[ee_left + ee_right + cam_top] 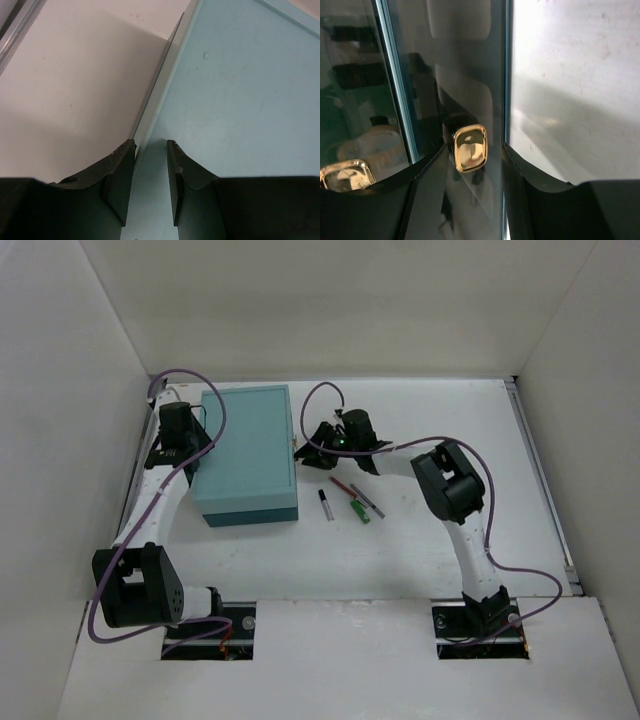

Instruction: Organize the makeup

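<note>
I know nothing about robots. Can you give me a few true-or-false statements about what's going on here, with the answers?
1. The left gripper and right gripper are at opposite sides of the teal box. True.
2. The pencils and green tube lie on top of the box. False: they lie on the table, to the right of the box.
3. The right gripper's fingers flank a gold clasp. True.
4. The left gripper holds a pencil. False: its fingers straddle the box's left edge and hold no makeup.
</note>
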`<state>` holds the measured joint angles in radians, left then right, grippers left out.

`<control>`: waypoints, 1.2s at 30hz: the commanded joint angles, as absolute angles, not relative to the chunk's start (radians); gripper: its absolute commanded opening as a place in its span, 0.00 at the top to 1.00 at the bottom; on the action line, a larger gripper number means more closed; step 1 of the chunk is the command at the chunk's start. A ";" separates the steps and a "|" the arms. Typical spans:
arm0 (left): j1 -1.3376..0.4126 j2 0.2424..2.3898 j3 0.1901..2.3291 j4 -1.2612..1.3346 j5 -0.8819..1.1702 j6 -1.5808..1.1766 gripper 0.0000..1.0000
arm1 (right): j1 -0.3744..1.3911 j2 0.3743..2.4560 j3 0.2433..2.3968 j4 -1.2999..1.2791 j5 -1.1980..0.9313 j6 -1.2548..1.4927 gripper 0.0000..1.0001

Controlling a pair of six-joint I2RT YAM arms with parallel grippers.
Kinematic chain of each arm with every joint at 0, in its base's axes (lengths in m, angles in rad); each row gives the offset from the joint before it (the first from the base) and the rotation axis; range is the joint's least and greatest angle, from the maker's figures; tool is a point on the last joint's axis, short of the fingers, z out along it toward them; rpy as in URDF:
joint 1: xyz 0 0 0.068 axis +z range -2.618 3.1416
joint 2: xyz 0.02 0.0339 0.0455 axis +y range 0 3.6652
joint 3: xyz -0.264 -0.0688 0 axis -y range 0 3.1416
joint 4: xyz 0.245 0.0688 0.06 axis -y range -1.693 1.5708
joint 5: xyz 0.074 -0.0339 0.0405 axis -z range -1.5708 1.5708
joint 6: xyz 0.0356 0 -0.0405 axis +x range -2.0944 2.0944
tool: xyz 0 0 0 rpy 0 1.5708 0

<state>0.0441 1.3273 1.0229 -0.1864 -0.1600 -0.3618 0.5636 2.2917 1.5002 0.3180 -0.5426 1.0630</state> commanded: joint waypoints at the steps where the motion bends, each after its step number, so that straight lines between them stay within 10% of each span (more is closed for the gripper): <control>1: 0.058 1.339 0.997 -0.296 -0.149 -0.362 0.72 | 0.565 2.321 1.542 0.446 -0.587 1.121 0.49; 9: 0.062 1.338 0.996 -0.296 -0.146 -0.360 0.73 | 0.570 2.327 1.523 0.538 -0.611 1.176 0.85; 17: 0.064 1.373 1.005 -0.296 -0.153 -0.357 0.74 | 0.544 2.264 1.431 0.569 -0.598 1.170 0.92; 36: 0.094 1.439 1.052 -0.304 -0.138 -0.342 0.78 | 0.550 2.329 1.471 0.489 -0.592 1.154 0.47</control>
